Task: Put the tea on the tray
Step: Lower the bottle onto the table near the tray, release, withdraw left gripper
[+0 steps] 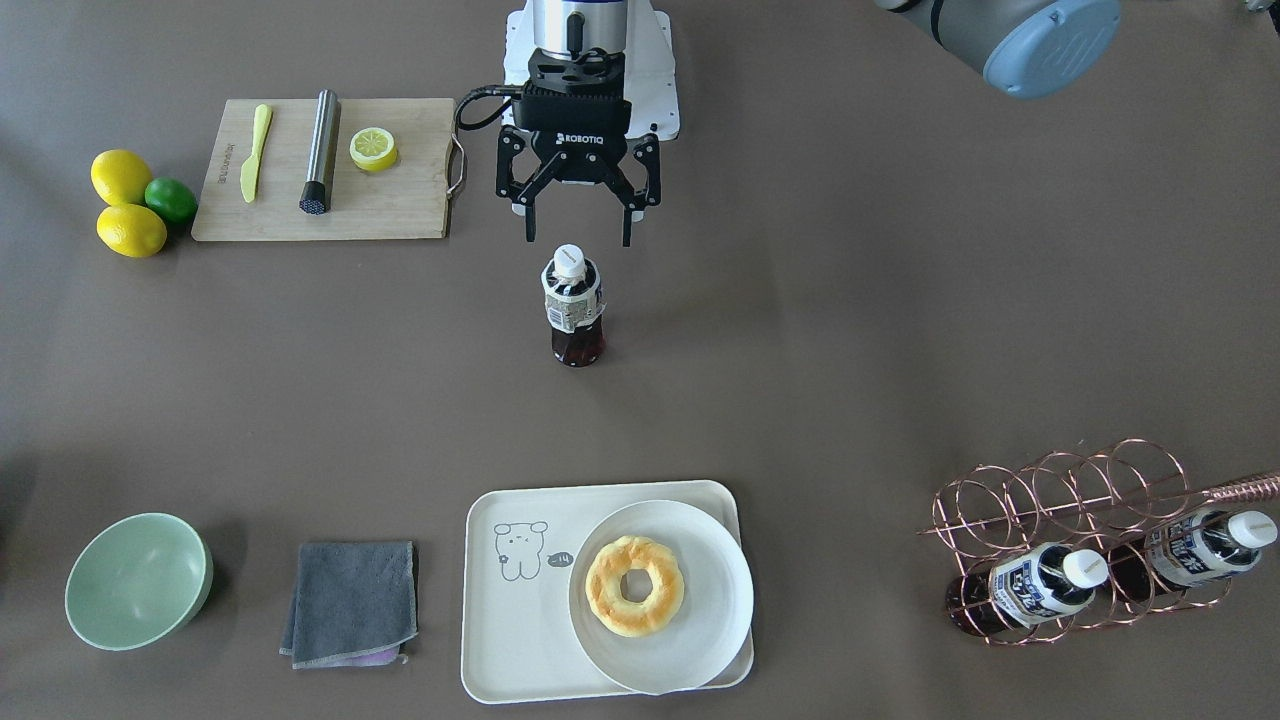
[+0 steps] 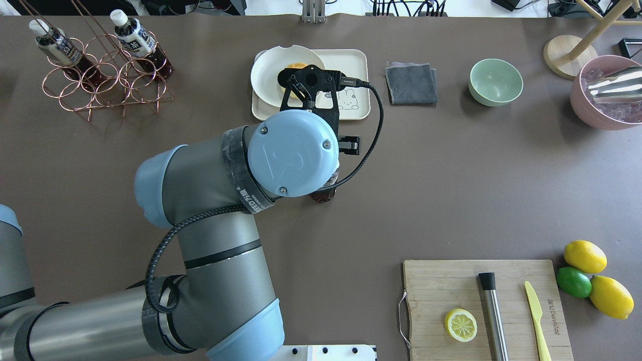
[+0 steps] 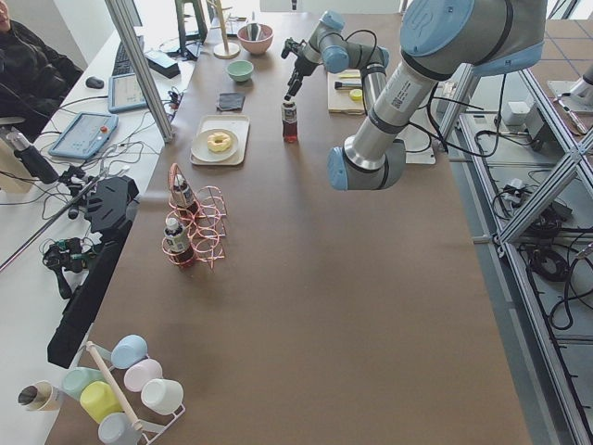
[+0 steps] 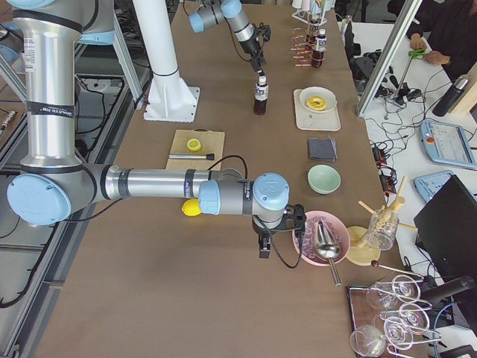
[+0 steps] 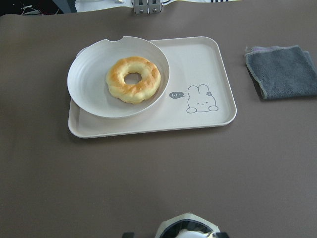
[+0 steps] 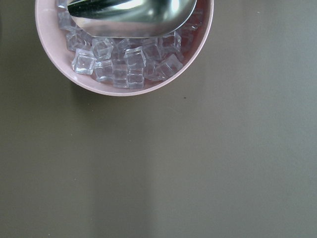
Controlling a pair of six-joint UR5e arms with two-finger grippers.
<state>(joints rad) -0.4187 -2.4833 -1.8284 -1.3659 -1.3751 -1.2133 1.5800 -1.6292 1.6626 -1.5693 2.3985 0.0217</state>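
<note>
The tea bottle (image 1: pixel 573 305) stands upright at mid-table, with a white cap and dark liquid. Its cap shows at the bottom edge of the left wrist view (image 5: pixel 187 229). My left gripper (image 1: pixel 578 238) is open and empty, just above and behind the cap, with the fingers spread to either side. The cream tray (image 1: pixel 500 640) with the bear drawing lies on the far side (image 5: pixel 198 59). It holds a white plate (image 1: pixel 700 630) with a donut (image 1: pixel 634 585). My right gripper (image 4: pixel 264 246) hangs by the pink ice bowl (image 6: pixel 124 49); it is open.
A copper wire rack (image 1: pixel 1080 500) holds two look-alike bottles. A grey cloth (image 1: pixel 350 600) and a green bowl (image 1: pixel 137 580) lie beside the tray. A wooden cutting board (image 1: pixel 400 200) carries a lemon half, a knife and a steel rod, next to lemons and a lime.
</note>
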